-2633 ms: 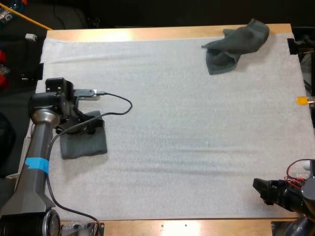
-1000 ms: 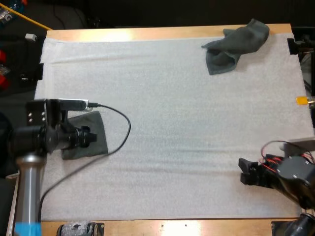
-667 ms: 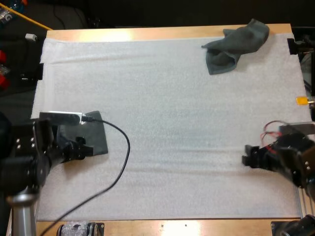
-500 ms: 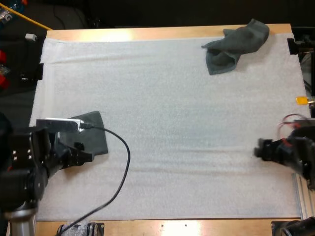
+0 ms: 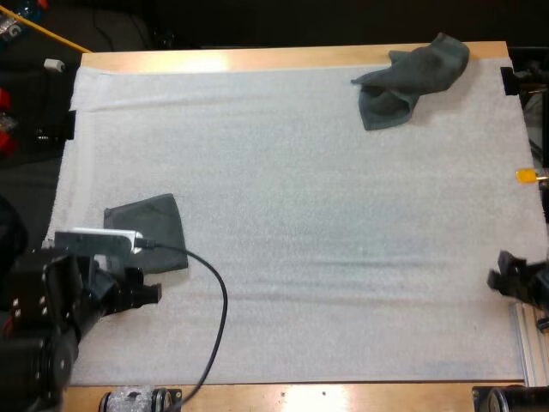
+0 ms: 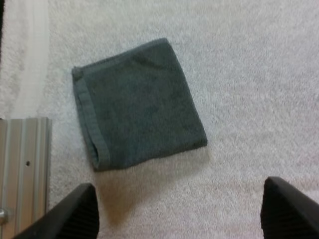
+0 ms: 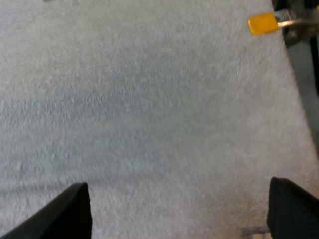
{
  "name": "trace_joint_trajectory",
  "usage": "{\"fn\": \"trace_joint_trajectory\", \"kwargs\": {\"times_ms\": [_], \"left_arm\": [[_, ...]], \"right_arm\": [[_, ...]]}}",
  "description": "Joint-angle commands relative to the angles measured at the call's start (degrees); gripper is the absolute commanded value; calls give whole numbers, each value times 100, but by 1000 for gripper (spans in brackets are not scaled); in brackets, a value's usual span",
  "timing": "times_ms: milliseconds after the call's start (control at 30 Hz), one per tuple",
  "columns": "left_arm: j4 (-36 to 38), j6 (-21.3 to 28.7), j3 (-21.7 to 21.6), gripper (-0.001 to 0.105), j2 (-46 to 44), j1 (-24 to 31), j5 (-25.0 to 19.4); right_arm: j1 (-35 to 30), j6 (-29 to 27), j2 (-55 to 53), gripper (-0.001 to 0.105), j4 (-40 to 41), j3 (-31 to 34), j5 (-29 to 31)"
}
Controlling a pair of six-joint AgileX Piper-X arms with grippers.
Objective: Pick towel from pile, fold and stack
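Note:
A folded dark grey-green towel (image 5: pixel 150 230) lies flat near the mat's left edge. It is a neat square (image 6: pixel 139 102) in the left wrist view. My left gripper (image 5: pixel 144 293) hovers just short of its near edge, open (image 6: pixel 182 214), with bare mat between the fingers. A crumpled towel (image 5: pixel 412 79) sits at the far right corner of the mat, partly over the wooden border. My right gripper (image 5: pixel 508 280) is at the mat's right edge, open (image 7: pixel 179 214) over bare mat and far from both towels.
The white mat (image 5: pixel 300 215) stretches bare between the two towels. A metal rail (image 6: pixel 25 164) runs beside the mat's left edge near the folded towel. Another rail (image 5: pixel 525 343) lies at the near right, and an orange mark (image 7: pixel 262 23) is ahead of my right gripper.
My left arm has drawn back from over the folded towel toward the near left corner, leaving the towel on the mat. My right arm pulled away to the right edge.

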Motion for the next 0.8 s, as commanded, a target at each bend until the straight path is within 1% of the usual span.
{"fn": "trace_joint_trajectory", "kwargs": {"times_ms": [0, 133, 233, 300, 400, 500, 533, 600, 767], "left_arm": [[-2, -10, -20, 65, -183, -31, 33], [-149, 32, 198, 65, -603, -31, 33], [-173, 31, 591, 65, -1067, -31, 33], [-110, 31, 916, 65, -1479, -31, 33], [41, 31, 1286, 65, -2081, -31, 33], [184, 86, 1473, 65, -2707, -31, 33], [203, 93, 1492, 65, -2806, -31, 33], [215, 129, 1506, 65, -3277, -31, 82], [289, 171, 1506, 65, -4148, -31, 566]], "right_arm": [[-31, -310, -280, 69, 119, -43, -34], [-31, -456, -868, 69, 138, -43, -34], [-31, -456, -1328, 69, 138, -43, -34], [-31, -456, -1679, 69, 138, -43, -34], [-31, -456, -2037, 69, 138, -43, -34], [-31, -456, -2378, 69, 152, -43, -34], [-31, -453, -2448, 69, 153, -43, -34], [-31, -400, -2683, 69, 152, -43, -56], [-31, -399, -3104, 69, 152, -43, -55]]}}
